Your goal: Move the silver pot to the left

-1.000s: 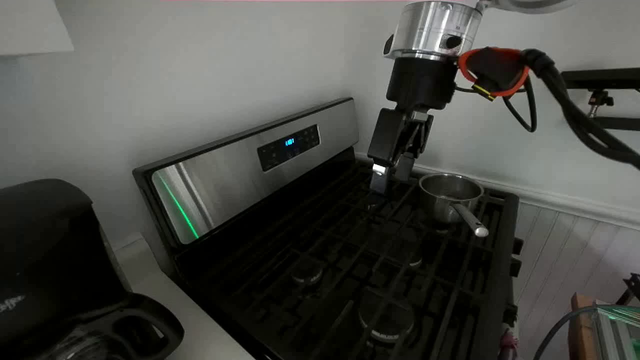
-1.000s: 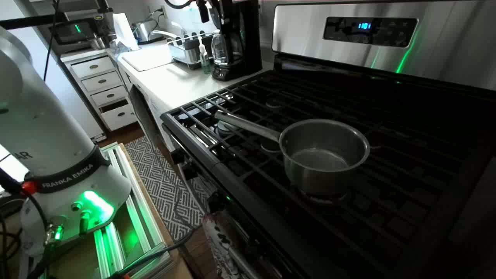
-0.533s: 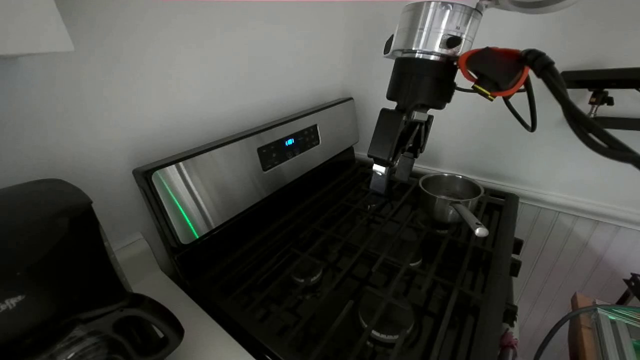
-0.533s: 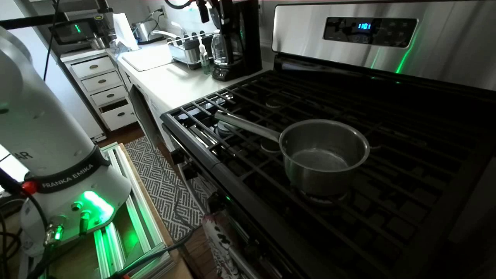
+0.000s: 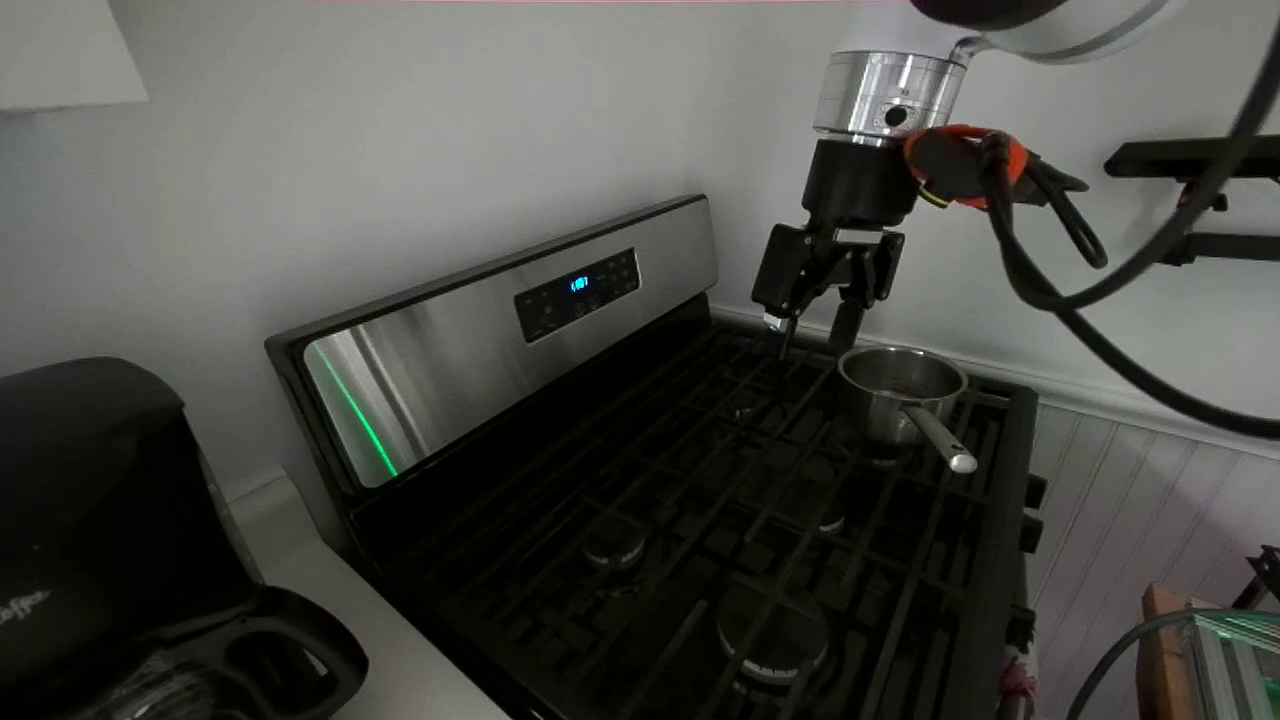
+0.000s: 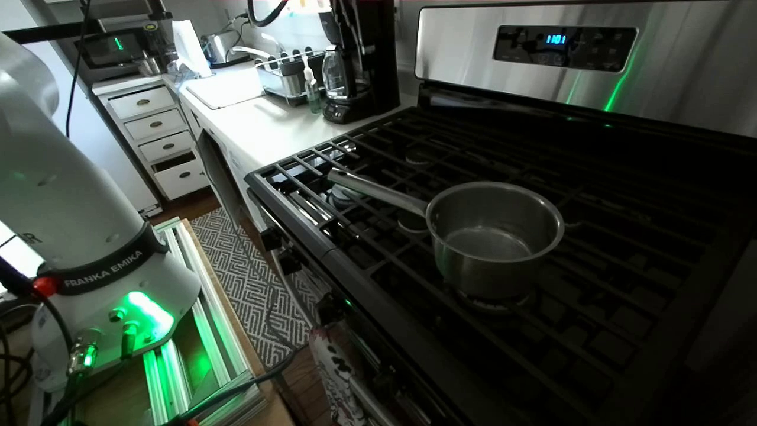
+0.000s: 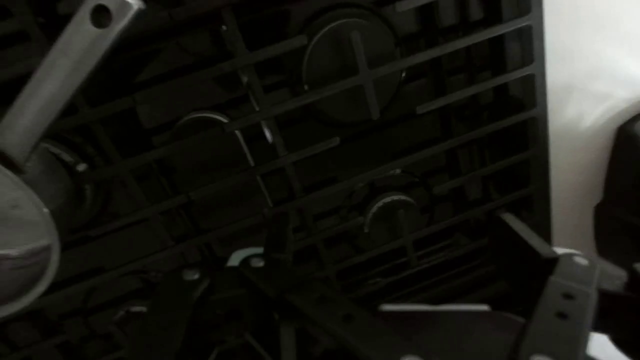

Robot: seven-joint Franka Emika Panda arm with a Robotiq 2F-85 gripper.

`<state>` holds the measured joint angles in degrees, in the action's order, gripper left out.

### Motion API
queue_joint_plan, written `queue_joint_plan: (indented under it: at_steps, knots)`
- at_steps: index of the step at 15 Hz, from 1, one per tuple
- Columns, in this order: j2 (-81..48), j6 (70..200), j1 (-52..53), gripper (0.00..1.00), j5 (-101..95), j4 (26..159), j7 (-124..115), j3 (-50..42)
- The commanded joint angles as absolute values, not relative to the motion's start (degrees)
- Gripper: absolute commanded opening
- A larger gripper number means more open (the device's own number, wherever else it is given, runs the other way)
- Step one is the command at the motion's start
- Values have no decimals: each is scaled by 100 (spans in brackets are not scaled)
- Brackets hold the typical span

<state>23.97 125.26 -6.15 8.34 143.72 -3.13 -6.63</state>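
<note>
The silver pot (image 5: 872,418) stands upright on the black stove grates (image 5: 700,480) in an exterior view, near the wall end. Its long handle (image 5: 938,440) points toward the stove's front edge. The pot (image 6: 491,272) also shows in an exterior view, with its inside visible and the handle (image 6: 378,190) reaching to the upper left. In the wrist view part of the pot (image 7: 25,240) shows at the left edge, its handle (image 7: 65,80) above. My gripper (image 5: 813,348) is open and empty, over the grates beside the pot's back side. In the wrist view the gripper (image 7: 392,222) has its fingers wide apart.
The stove's back panel (image 5: 480,370) rises along the rear. A black coffee maker (image 5: 90,540) stands at the stove's far end, on the white counter (image 6: 260,130). Burner caps (image 5: 772,640) lie under the grates. A wall stands behind the gripper.
My gripper has turned about its wrist, so both fingers now show side by side and spread. It has shifted slightly right in an exterior view. The pot has not moved.
</note>
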Motion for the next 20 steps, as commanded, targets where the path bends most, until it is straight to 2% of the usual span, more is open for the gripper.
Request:
queue_joint_plan:
  at_steps: [1, 8, 17, 18, 19, 20]
  knots:
    - [2079, 12797, -1205, 100, 157, 14390, -1026, -641]
    - [1490, 12812, -2036, 100, -757, 14459, -2564, -786]
    - [843, 12677, -2030, 100, -298, 14512, -3317, -1201]
    - [796, 12666, -2024, 96, -243, 14505, -3319, -1240]
    - [753, 12662, -2016, 82, -187, 14500, -3308, -1276]
    - [715, 12664, -2012, 75, -136, 14494, -3308, -1307]
